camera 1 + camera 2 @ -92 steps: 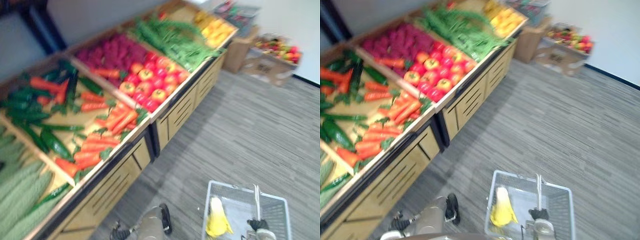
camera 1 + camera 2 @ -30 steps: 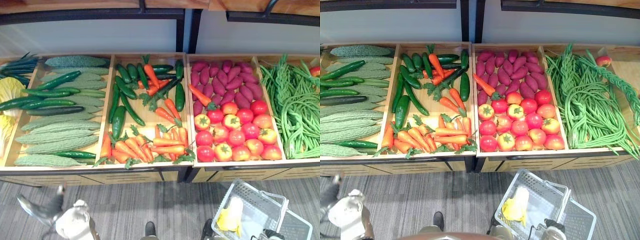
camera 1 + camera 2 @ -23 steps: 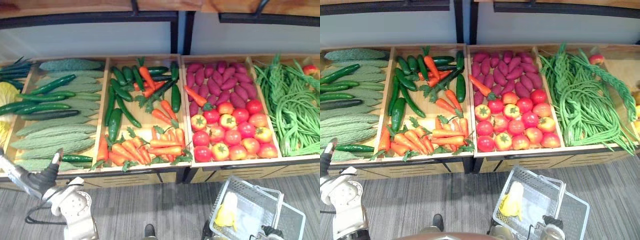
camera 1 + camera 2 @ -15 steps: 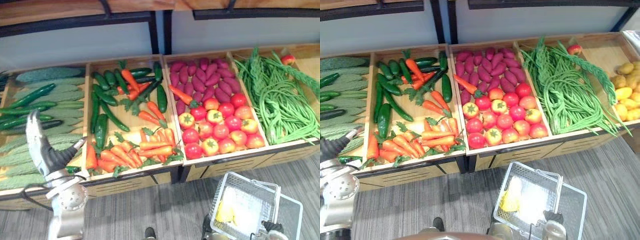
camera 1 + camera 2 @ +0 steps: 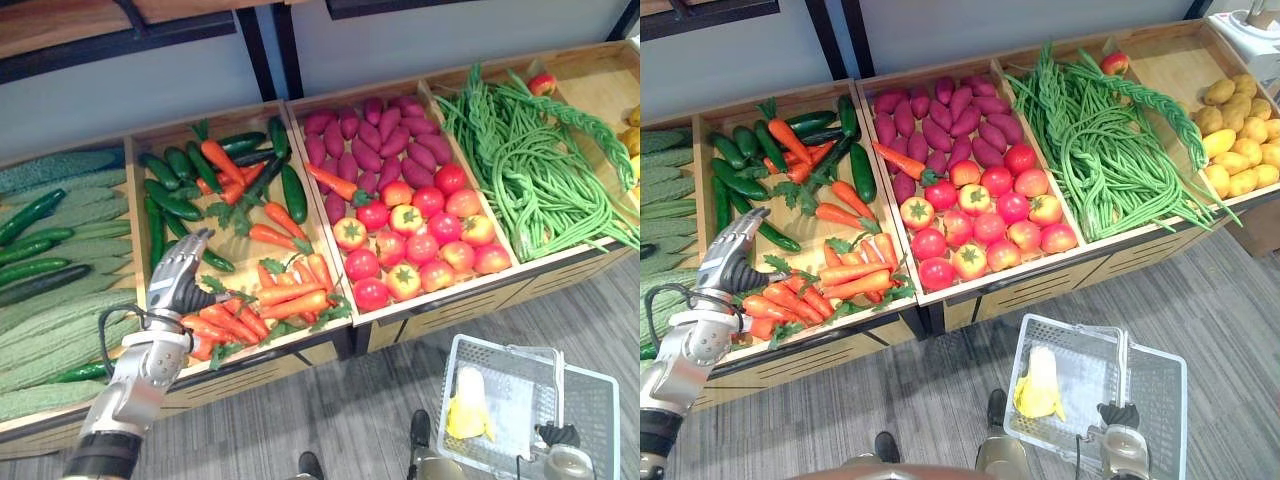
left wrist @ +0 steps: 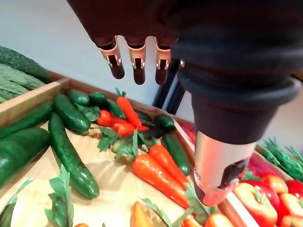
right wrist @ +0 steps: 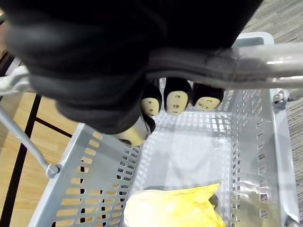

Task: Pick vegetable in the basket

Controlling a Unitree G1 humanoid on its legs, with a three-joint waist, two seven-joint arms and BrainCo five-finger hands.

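Carrots [image 5: 285, 297] lie heaped along the front edge of the middle wooden bin [image 5: 300, 338], with cucumbers [image 5: 170, 200] toward its back and left side. They look like the likely next pick. The left hand [image 5: 180, 275] hovers just above the front-left corner of that bin, over the carrot heap. Its fingers [image 6: 137, 71] are straight and spread from the thumb and hold nothing, which looks like the set-up for a downward reach. Tomatoes [image 5: 420, 240] fill the front of the next bin to the right. The grey plastic basket [image 5: 1165, 395] hangs over the floor in front of the stand. The right hand [image 7: 94, 90] has its fingers curled round the basket's handle [image 7: 236, 64], which keeps the basket ready to take produce. A yellow leafy vegetable [image 5: 1040, 385] already lies inside the basket.
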